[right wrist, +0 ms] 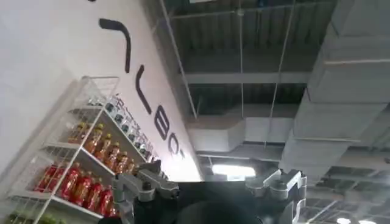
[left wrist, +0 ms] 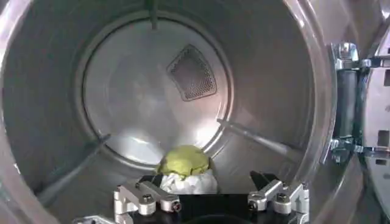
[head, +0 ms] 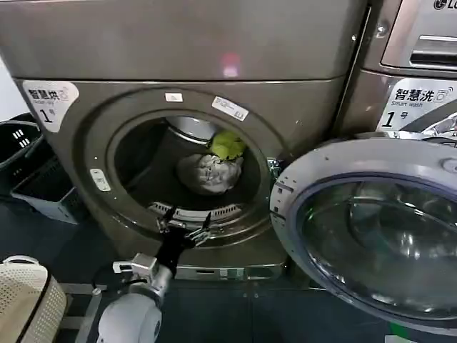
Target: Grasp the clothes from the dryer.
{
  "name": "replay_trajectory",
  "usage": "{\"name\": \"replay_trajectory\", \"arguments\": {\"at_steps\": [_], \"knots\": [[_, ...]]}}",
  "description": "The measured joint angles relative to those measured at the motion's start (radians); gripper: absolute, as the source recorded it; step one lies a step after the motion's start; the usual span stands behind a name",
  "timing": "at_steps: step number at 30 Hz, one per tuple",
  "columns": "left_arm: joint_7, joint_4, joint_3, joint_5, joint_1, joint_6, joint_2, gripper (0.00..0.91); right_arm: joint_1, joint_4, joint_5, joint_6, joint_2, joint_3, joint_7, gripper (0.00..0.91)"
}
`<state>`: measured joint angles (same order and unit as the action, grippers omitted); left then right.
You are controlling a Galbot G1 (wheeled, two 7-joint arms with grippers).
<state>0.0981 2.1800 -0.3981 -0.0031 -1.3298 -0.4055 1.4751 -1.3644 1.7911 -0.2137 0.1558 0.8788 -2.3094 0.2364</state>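
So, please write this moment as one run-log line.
left gripper: jaws open, at porthole lip | whitish-grey wrinkly fabric bundle, yellow-green fabric bundle: in bronze-grey dryer drum, ungrasped

Inside the dryer (head: 86,179), the smaller bundle (head: 227,144) lies on the larger bundle (head: 208,174).

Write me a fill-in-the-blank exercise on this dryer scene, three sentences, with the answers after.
1. The dryer has its round door swung ____.
2. The yellow-green bundle lies behind and partly on the ____ bundle.
3. The left gripper, fingers spread, hovers at the porthole's ____ rim.

Answers: open; whitish-grey; lower
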Motion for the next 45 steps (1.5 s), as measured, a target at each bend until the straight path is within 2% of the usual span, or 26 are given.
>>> {"name": "replay_trajectory", "arguments": {"at_steps": [26, 45], "knots": [[-0.003, 0.002, -0.002, 0.001, 0.001, 0.000, 0.000, 0.907, -0.005, 0.016, -0.007, 0.002, 0.006, -0.003, -0.001, 0.907], [-0.013, 0.001, -0.015, 0.088, 0.044, 0.006, -0.011, 0.907, -0.022, 0.022, 0.052, 0.040, 0.009, -0.021, -0.029, 0.907]]}}
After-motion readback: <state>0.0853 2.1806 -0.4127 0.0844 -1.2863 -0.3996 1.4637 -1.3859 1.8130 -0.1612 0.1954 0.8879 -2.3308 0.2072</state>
